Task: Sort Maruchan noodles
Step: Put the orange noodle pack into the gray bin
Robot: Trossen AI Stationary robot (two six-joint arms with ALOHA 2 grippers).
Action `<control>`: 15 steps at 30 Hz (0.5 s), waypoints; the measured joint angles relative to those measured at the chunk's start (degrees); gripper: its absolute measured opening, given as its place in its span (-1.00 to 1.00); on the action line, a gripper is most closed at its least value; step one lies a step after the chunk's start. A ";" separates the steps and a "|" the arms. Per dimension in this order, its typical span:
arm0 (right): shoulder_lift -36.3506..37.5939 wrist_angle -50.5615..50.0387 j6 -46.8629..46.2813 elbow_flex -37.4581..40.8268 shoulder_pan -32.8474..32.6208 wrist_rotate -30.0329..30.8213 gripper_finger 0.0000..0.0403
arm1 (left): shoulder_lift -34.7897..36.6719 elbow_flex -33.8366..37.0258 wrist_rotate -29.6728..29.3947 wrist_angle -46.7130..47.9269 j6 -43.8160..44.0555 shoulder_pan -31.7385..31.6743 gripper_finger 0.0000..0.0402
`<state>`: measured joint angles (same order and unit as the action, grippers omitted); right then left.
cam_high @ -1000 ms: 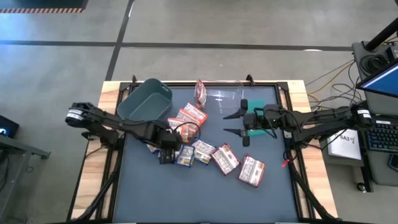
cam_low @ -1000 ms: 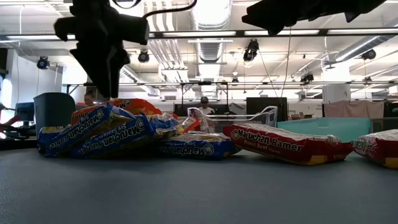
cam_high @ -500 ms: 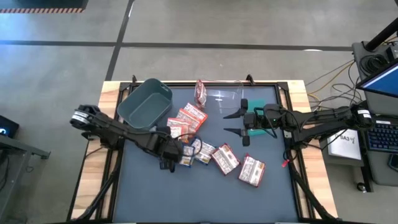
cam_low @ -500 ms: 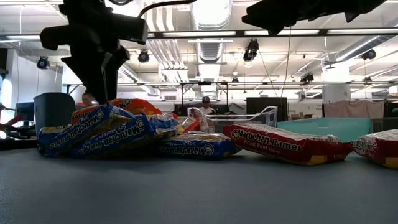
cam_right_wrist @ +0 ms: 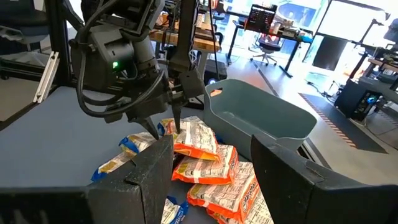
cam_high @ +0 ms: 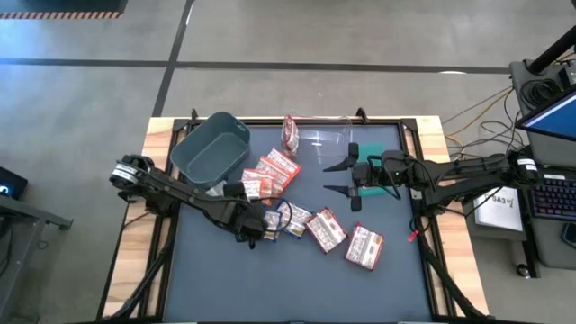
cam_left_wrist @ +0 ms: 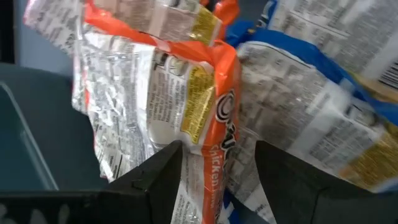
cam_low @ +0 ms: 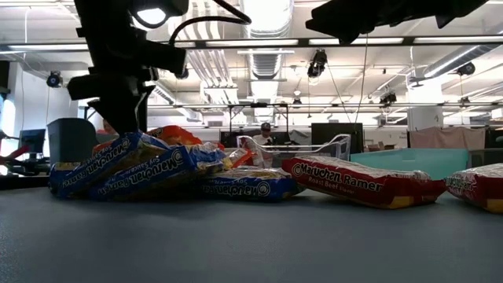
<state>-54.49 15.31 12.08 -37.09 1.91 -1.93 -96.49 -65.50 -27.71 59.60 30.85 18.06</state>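
- Our left end effector [cam_high: 255,227] has dropped lower over the last sec, down into the Maruchan noodles [cam_high: 292,207] heaped mid-worktop [cam_high: 297,288].
- Its fingers [cam_left_wrist: 155,180] sit spread either side of an orange packet [cam_left_wrist: 205,99]; nothing pinched yet.
- So the pick looks abt to happen; sorting barely begun, grey bin [cam_high: 211,144] looks empty.
- Right end effector [cam_high: 340,178] waits spread above worktop, near the green bin [cam_high: 382,144].

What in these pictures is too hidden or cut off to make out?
- High view: the left tool covers the packets under it.
- Low view: the blue packets hide the pile behind.
- Left wrist view: the orange packet runs off the edge.
- High view: wrapper print unreadable.
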 joint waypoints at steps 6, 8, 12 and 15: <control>-0.01 0.02 0.00 -0.03 0.00 0.02 0.01 | 0.00 0.03 -2.67 0.09 2.49 0.00 -0.19; -0.01 0.02 -0.02 -0.05 0.00 0.02 0.01 | 0.00 0.03 -2.64 -0.13 2.71 0.14 -0.28; -0.01 0.02 -0.02 -0.09 0.00 0.02 0.01 | 0.00 0.03 -2.34 -0.27 2.73 0.44 -0.56; -0.01 0.02 0.02 -0.09 0.00 0.04 0.01 | 0.00 0.05 -1.41 -0.54 2.60 0.50 -0.82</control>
<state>-54.50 15.33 12.10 -37.19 1.91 -1.89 -96.49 -65.45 -29.12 59.07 33.45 18.57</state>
